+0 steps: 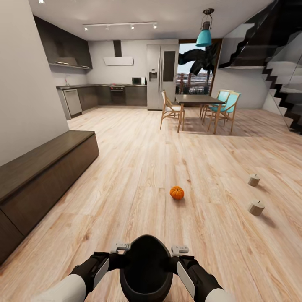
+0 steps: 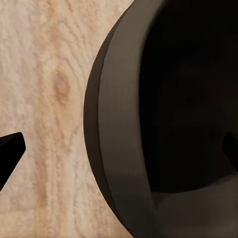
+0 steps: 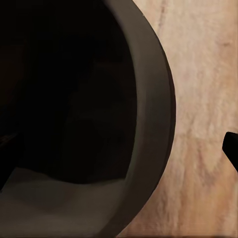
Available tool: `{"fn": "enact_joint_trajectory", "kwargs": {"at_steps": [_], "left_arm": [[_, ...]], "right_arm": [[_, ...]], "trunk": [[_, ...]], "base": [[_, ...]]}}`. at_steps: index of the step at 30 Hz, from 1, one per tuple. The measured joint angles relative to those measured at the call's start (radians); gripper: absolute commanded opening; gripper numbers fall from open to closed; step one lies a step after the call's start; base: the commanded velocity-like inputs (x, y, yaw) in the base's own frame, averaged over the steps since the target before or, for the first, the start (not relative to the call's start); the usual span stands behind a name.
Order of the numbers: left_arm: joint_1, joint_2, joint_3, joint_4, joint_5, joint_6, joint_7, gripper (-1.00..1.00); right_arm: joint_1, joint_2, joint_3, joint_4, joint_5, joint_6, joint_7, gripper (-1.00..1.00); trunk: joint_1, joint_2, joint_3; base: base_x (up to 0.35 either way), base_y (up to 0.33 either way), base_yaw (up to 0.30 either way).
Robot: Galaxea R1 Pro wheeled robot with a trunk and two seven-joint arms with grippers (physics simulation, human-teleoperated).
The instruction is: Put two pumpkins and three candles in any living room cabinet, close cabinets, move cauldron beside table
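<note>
Black and round, the cauldron (image 1: 145, 268) sits between our two forearms at the near edge of the wooden floor (image 1: 138, 167), and both arms appear to carry it by its rim, one on each side. On the left gripper (image 2: 119, 148) we see one dark fingertip outside the rim over the planks and a sliver of another inside the bowl, so its fingers straddle the wall; the right gripper (image 3: 119, 148) stands the same way, one tip outside and one dim shape inside. Whether either is pressed tight on the rim or only spread around it, we cannot tell. We judge the step in hand to be moving the cauldron toward a table, and doing it well means keeping both sides level and steering wide of the loose things ahead. One pumpkin (image 1: 177, 192) lies on the open floor ahead of us, and two candles (image 1: 256, 207) stand near the floor's right edge, well apart from the pumpkin and close to each other. As for containers, the cauldron's inside is dark and looks empty, as far as both wrist views let us see. Along the floor's left edge runs the cabinet (image 1: 42, 184), its dark fronts all flat and closed, so its interior is hidden. At the far end stands a dining table (image 1: 197, 100) with chairs.
</note>
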Motion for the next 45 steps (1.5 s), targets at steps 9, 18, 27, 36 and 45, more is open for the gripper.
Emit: {"fn": "enact_joint_trajectory", "kwargs": {"at_steps": [9, 18, 27, 36, 45], "left_arm": [[0.000, -0.001, 0.000, 0.003, 0.000, -0.024, 0.000, 1.00], [0.000, -0.001, 0.000, 0.004, 0.000, -0.028, 0.000, 1.00], [0.000, -0.002, 0.000, 0.004, 0.000, -0.028, 0.000, 1.00], [0.000, -0.002, 0.000, 0.004, 0.000, -0.028, 0.000, 1.00], [0.000, -0.002, 0.000, 0.004, 0.000, -0.028, -0.001, 1.00]], "right_arm": [[0.000, 0.000, 0.000, 0.004, 0.000, 0.000, 0.000, 1.00], [0.000, 0.000, 0.000, 0.006, 0.000, 0.000, 0.000, 1.00], [0.000, 0.000, 0.000, 0.008, 0.000, 0.000, 0.000, 1.00], [0.000, 0.000, 0.000, 0.007, 0.000, 0.000, 0.000, 1.00], [-0.021, 0.000, 0.000, -0.004, 0.001, -0.001, -0.004, 1.00]], "trunk": [[0.000, 0.000, -0.004], [0.003, -0.002, -0.027], [0.005, -0.003, -0.047], [0.005, -0.003, -0.047], [0.005, -0.003, -0.047]], "base": [[0.000, 0.000, 0.000], [0.000, 0.000, 0.000], [0.000, 0.000, 0.000], [0.000, 0.000, 0.000], [0.000, 0.000, 0.000]]}}
